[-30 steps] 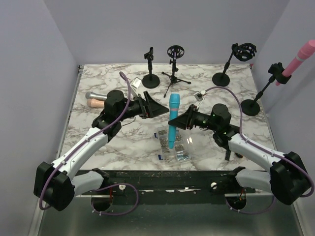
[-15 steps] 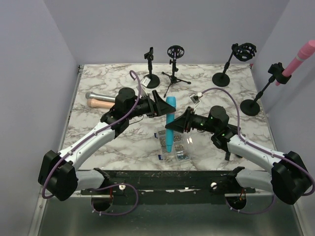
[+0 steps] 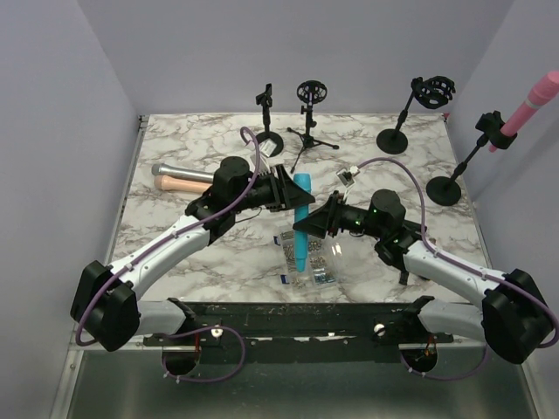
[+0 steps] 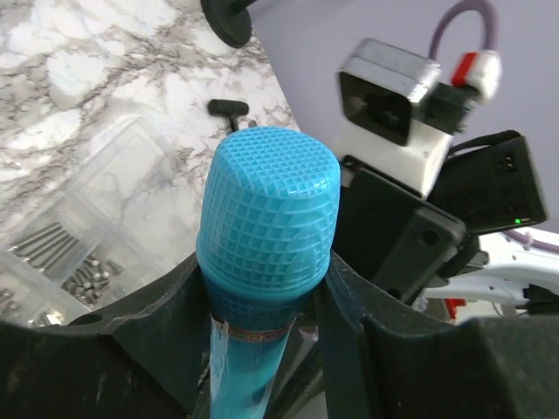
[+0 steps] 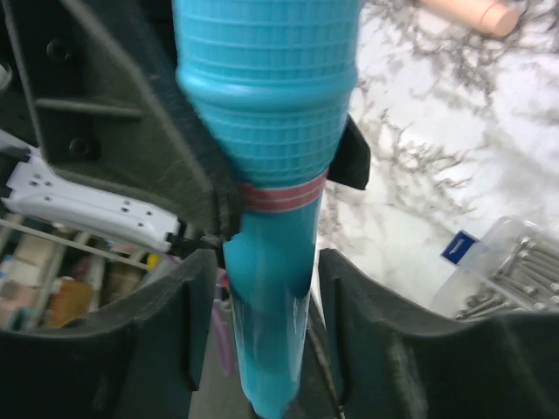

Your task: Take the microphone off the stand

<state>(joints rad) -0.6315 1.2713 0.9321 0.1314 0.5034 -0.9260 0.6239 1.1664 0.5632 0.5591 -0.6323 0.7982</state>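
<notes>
A blue microphone (image 3: 300, 244) hangs tilted over the middle of the table, head up, between both arms. My left gripper (image 3: 291, 194) is shut on its mesh head; in the left wrist view the microphone (image 4: 266, 218) fills the left gripper (image 4: 262, 292), both fingers pressing its sides. My right gripper (image 3: 312, 223) stands open around the handle; in the right wrist view the microphone (image 5: 266, 87) passes through the right gripper (image 5: 266, 279) with a gap on each side. An empty clip stand (image 3: 266, 122) stands at the back.
A clear plastic box of screws (image 3: 313, 262) lies under the microphone. Silver and peach microphones (image 3: 179, 177) lie at the left. At the back are a tripod stand (image 3: 310, 118), a shock-mount stand (image 3: 419, 109) and a stand holding a pink microphone (image 3: 524, 109).
My left arm swung right and its gripper closed on the blue microphone's head. My right gripper, shut on the handle before, has opened. The microphone tilted and sank slightly.
</notes>
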